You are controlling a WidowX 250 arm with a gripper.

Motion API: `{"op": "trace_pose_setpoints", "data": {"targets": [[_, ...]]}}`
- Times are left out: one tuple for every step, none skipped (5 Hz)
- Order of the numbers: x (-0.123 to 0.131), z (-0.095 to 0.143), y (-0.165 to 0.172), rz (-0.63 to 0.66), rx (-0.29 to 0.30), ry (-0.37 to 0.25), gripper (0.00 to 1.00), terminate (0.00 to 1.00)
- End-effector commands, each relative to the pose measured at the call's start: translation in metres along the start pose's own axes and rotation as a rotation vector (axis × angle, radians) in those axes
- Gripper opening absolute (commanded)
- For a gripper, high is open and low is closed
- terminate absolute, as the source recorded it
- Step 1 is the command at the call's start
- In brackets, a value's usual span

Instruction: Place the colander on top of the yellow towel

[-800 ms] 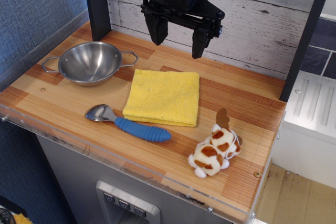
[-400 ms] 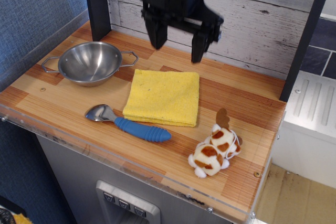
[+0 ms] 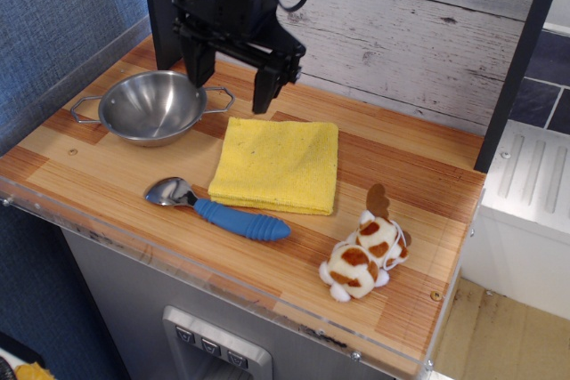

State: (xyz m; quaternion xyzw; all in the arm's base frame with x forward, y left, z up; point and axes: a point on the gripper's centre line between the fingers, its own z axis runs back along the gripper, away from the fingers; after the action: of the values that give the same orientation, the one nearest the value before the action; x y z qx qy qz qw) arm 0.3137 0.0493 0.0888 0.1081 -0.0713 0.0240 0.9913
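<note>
The colander [image 3: 152, 107] is a shiny steel bowl with two wire loop handles, standing upright at the left of the wooden table. The yellow towel [image 3: 278, 164] lies flat and folded to its right, a small gap between them. My gripper [image 3: 231, 79] is open and empty, hanging above the table behind the colander's right handle and the towel's back left corner. Its two black fingers [image 3: 264, 88] point down, spread wide.
A blue-handled metal scoop [image 3: 220, 210] lies in front of the towel. A brown-and-white plush dog [image 3: 363, 255] sits at the front right. A dark post [image 3: 164, 6] stands at the back left, a white plank wall behind, and a clear rim [image 3: 223, 284] along the front edge.
My gripper has moved left, from above the towel's back edge to near the colander's right side. It stays open. Nothing on the table has moved.
</note>
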Motion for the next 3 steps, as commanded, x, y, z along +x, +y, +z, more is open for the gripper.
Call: {"op": "trace_pose_setpoints", "data": {"targets": [[-0.009, -0.006, 0.037, 0.039, 0.182, -0.019, 1.0, 0.0], [-0.014, -0.016, 0.047, 0.029, 0.244, -0.01, 1.0, 0.0], [-0.018, -0.026, 0.047, 0.023, 0.267, -0.002, 1.0, 0.0]]}}
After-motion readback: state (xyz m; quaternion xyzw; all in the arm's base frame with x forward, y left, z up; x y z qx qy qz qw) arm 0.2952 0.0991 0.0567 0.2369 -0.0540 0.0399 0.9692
